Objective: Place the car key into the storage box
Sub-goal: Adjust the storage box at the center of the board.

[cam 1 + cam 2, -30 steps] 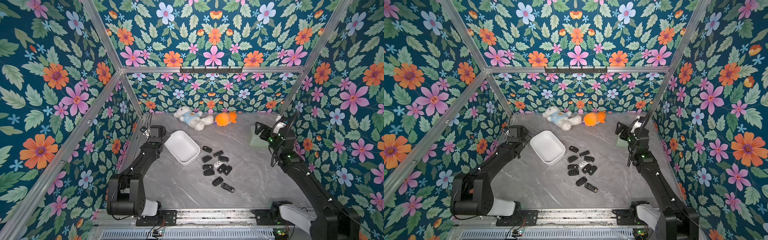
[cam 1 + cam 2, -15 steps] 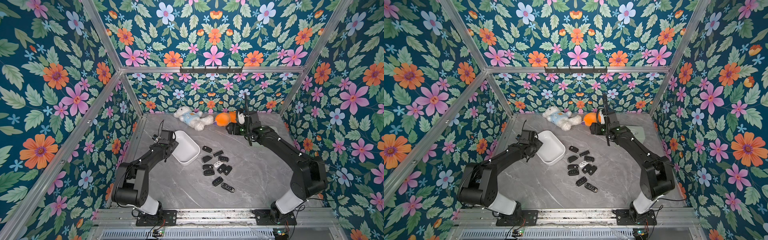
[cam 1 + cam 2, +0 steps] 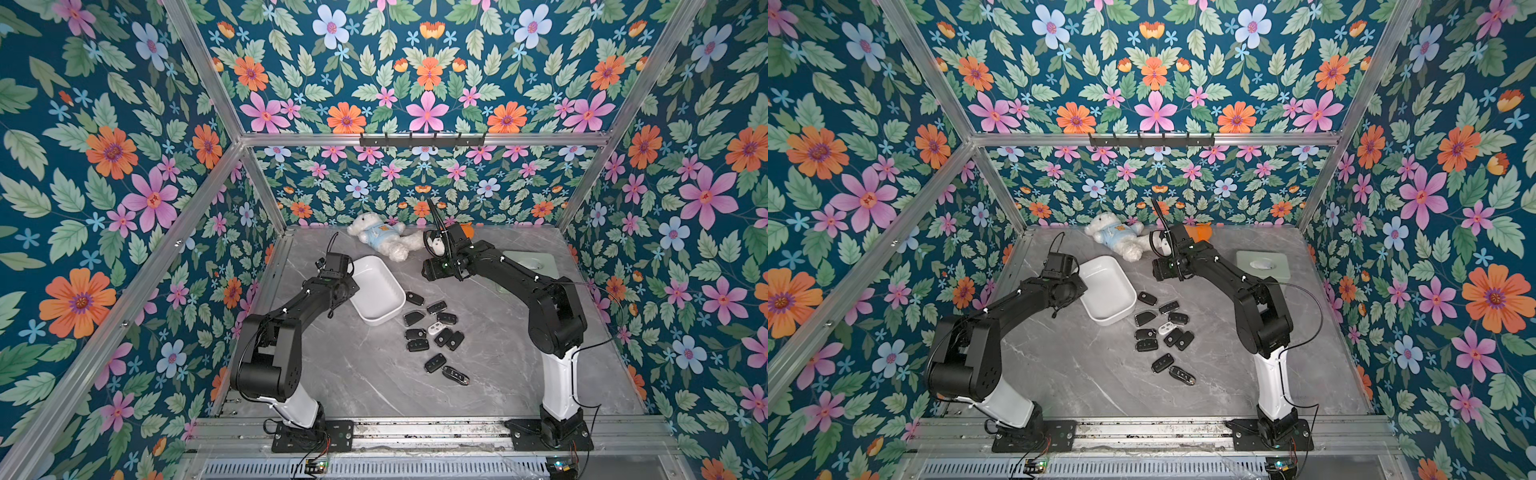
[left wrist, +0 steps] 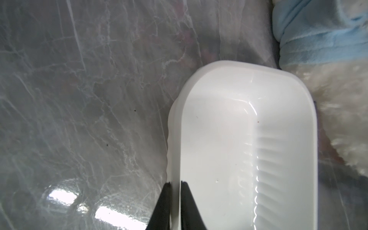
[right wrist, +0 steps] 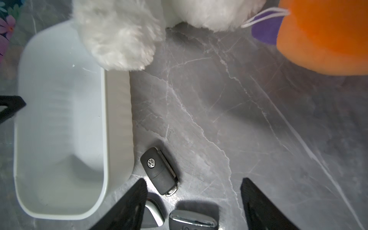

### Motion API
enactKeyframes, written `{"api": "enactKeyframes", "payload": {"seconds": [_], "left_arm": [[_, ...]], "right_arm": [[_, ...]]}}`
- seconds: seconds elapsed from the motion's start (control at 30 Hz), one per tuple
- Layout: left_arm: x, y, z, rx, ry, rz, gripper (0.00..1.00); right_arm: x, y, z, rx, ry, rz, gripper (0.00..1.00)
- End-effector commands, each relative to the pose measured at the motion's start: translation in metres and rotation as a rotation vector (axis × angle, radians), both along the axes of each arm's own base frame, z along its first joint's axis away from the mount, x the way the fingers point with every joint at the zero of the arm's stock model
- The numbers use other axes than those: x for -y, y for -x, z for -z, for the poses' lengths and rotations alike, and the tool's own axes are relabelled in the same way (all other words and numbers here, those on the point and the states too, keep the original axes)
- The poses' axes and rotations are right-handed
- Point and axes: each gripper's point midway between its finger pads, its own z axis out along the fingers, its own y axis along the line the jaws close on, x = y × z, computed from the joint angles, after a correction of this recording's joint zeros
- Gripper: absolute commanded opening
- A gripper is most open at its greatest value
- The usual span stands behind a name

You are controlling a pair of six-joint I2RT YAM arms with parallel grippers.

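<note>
In the foreground, noted car keys loose on the table, none yet in the storage box lying empty just beyond. Found the left gripper pinched shut on one long wall of that box, apparently to steady it, and the right gripper spread wide and empty by the badged key beside the opposite wall, seemingly for a pick. Farther back, recorded a plush bear and an orange toy.
</note>
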Motion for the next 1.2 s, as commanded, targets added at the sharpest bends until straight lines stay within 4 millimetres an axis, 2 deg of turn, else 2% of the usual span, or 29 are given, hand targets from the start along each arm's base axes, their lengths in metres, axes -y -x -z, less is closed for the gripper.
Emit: {"api": "enactKeyframes", "payload": {"seconds": [0.0, 0.2, 0.33, 0.43, 0.53, 0.8, 0.87, 1.17], "left_arm": [[-0.006, 0.007, 0.003, -0.046, -0.109, 0.123, 0.15], [-0.011, 0.014, 0.008, -0.09, -0.153, 0.194, 0.16], [0.0, 0.013, 0.011, -0.084, -0.079, 0.191, 0.23], [0.003, 0.014, 0.017, -0.087, -0.046, 0.175, 0.32], [0.005, 0.014, 0.022, -0.104, -0.04, 0.179, 0.36], [-0.003, 0.016, 0.018, -0.117, -0.118, 0.227, 0.12], [-0.005, 0.017, 0.016, -0.126, -0.144, 0.257, 0.09], [-0.006, 0.027, 0.017, -0.165, -0.199, 0.352, 0.09]], "right_arm": [[-0.011, 0.012, 0.007, -0.007, 0.039, -0.096, 0.76], [-0.024, 0.021, 0.023, -0.015, 0.075, -0.164, 0.75], [-0.03, 0.026, 0.03, -0.029, 0.085, -0.198, 0.74], [-0.036, 0.034, 0.035, -0.031, 0.1, -0.235, 0.74], [-0.039, 0.038, 0.042, -0.036, 0.122, -0.252, 0.73], [-0.044, 0.04, 0.05, -0.023, 0.157, -0.27, 0.73], [-0.046, 0.041, 0.053, -0.018, 0.177, -0.278, 0.73], [-0.051, 0.042, 0.071, 0.001, 0.244, -0.269, 0.73]]}}
